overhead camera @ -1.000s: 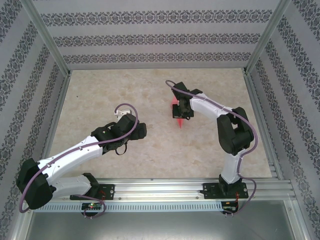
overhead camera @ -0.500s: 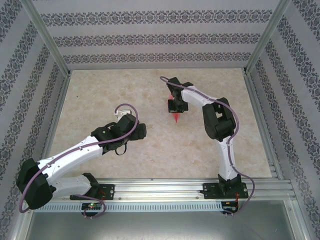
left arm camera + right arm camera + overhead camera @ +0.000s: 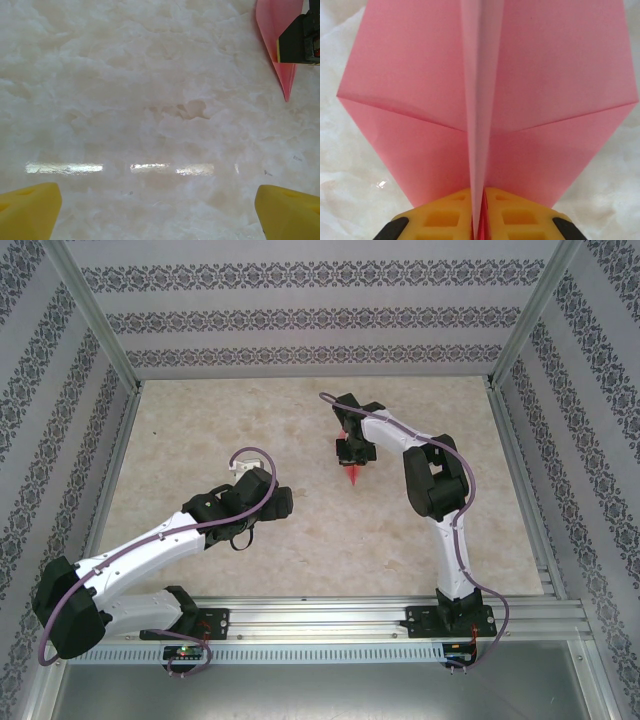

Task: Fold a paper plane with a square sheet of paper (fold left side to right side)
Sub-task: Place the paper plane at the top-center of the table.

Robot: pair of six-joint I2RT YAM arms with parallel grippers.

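Salmon-pink paper plane, just right of centre in the top view, points toward the bottom edge, its keel pinched by the right gripper; the left gripper gapes empty, lower left.

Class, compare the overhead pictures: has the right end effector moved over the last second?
Yes. The right end effector, pinching the paper plane, has shifted left, away from the table's right rail, and slightly toward the back wall.
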